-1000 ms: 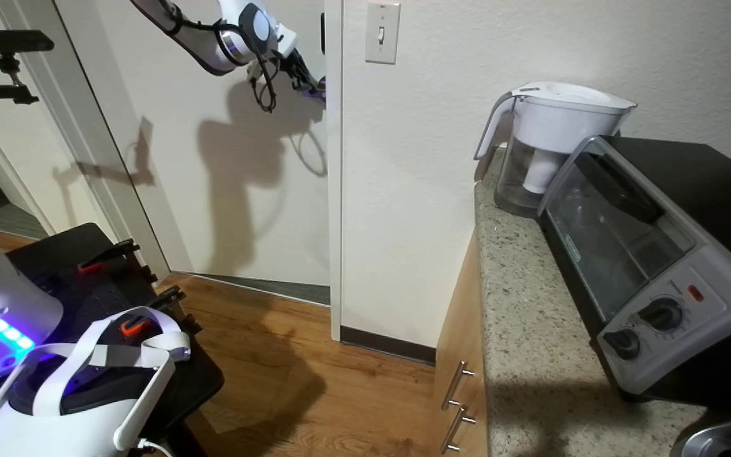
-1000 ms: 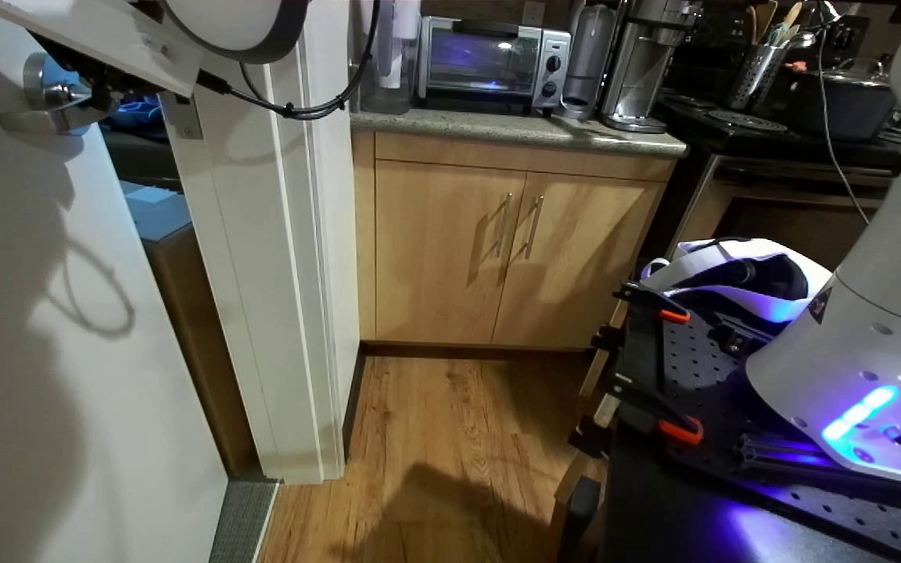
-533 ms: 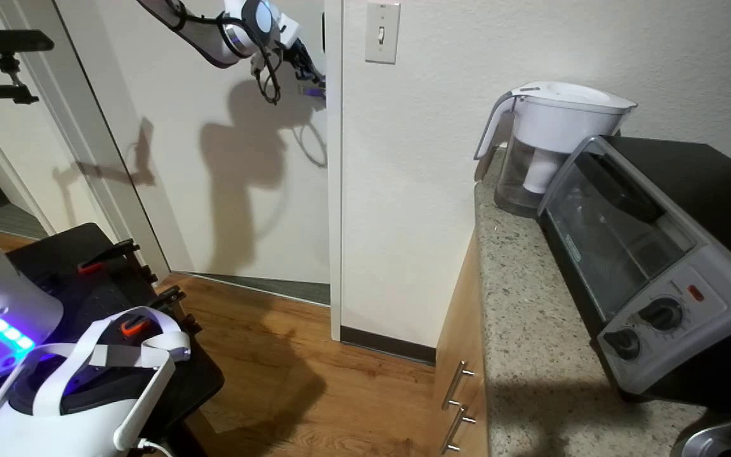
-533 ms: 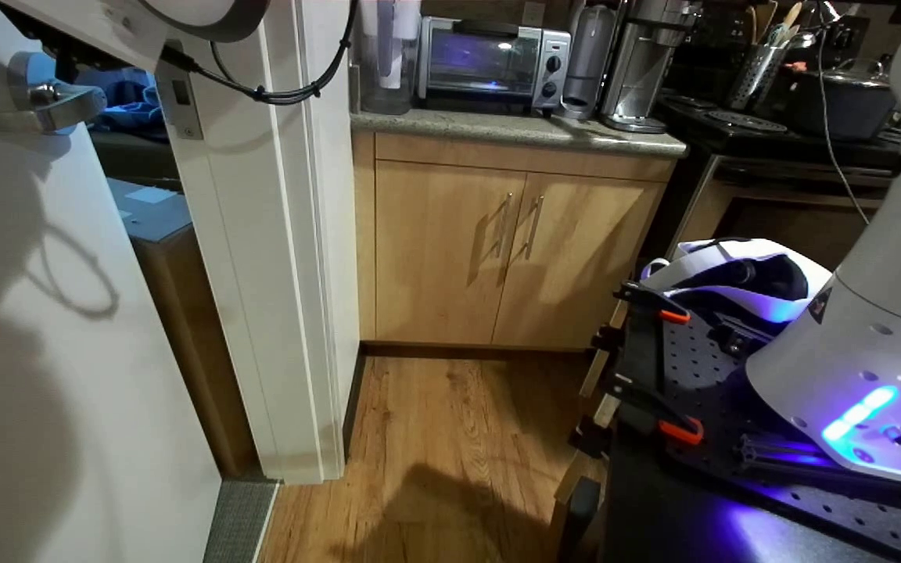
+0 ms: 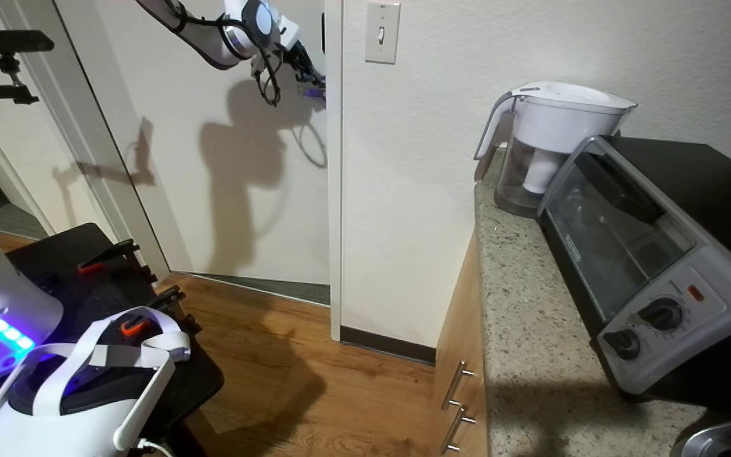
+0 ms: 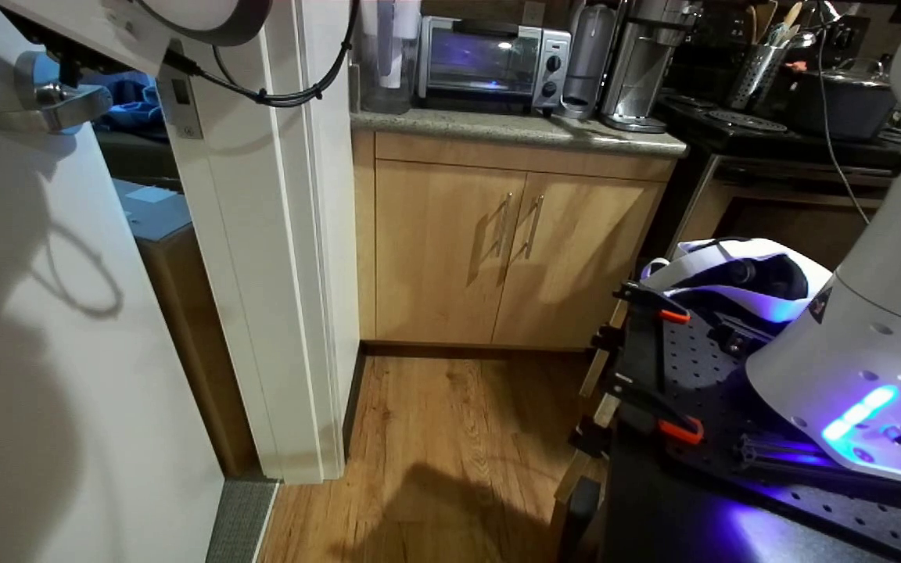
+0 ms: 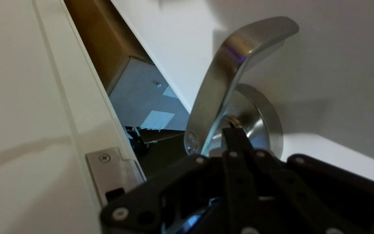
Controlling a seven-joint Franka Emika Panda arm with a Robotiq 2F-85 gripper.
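A kitchen: a speckled worktop [image 6: 450,123] tops a wooden base cabinet [image 6: 435,250], with a toaster oven [image 6: 478,61] toward its back edge and a water filter pitcher [image 5: 568,124] at the end by the white wall [image 5: 397,190]. Just past the opposite end, a stove [image 6: 763,188] bears a lidded pot [image 6: 861,107] and a utensil holder [image 6: 757,74].

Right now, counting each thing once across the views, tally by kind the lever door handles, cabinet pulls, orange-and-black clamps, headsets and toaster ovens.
Lever door handle: 1
Cabinet pulls: 2
Orange-and-black clamps: 2
Headset: 1
Toaster oven: 1
Total: 7
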